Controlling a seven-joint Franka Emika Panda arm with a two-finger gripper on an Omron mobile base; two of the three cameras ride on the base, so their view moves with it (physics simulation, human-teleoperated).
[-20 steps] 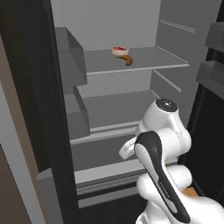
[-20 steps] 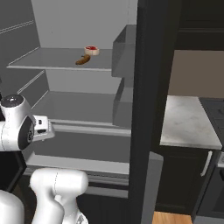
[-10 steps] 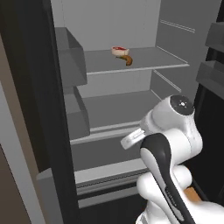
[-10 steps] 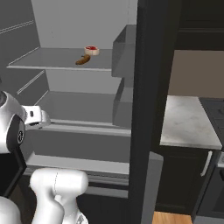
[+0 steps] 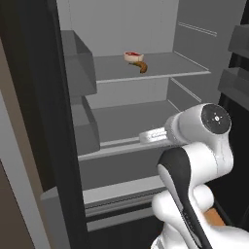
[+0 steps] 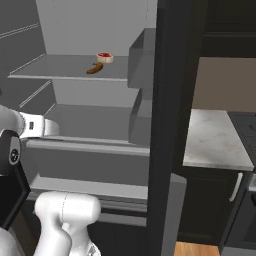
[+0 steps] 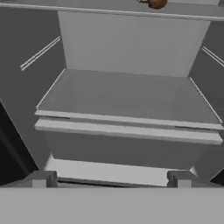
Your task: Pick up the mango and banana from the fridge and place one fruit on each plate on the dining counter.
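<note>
So the fridge (image 5: 121, 126) is standing wide open, light grey inside with flat shelves, and the banana (image 5: 140, 67) is sitting on the upper shelf (image 5: 160, 65), roughly at 12 o'clock in the left base view. Right behind it, touching or nearly so, is a red-and-white meat piece (image 5: 132, 56). From the right base view the same banana (image 6: 94, 68) lies at about 11 o'clock, with the meat piece (image 6: 104, 57) just past it toward the back wall. The mango I can't pick out anywhere. The arm is reaching in at the level of the middle shelf (image 5: 126, 121), well below the banana. In the hand view the gripper (image 7: 111, 179) looks straight into the fridge (image 7: 131, 43) at a bare middle shelf (image 7: 127, 96), and the two finger tips (image 7: 40, 179) sit far apart at the bottom corners, so the jaws are spread fully wide with nothing between them. A bit of orange-brown fruit (image 7: 155, 3) peeks in at 12 o'clock on the shelf above, can't tell much more from that sliver. Off at 3 o'clock in the right base view there's a pale stone surface (image 6: 215, 142) on dark cabinets.
</note>
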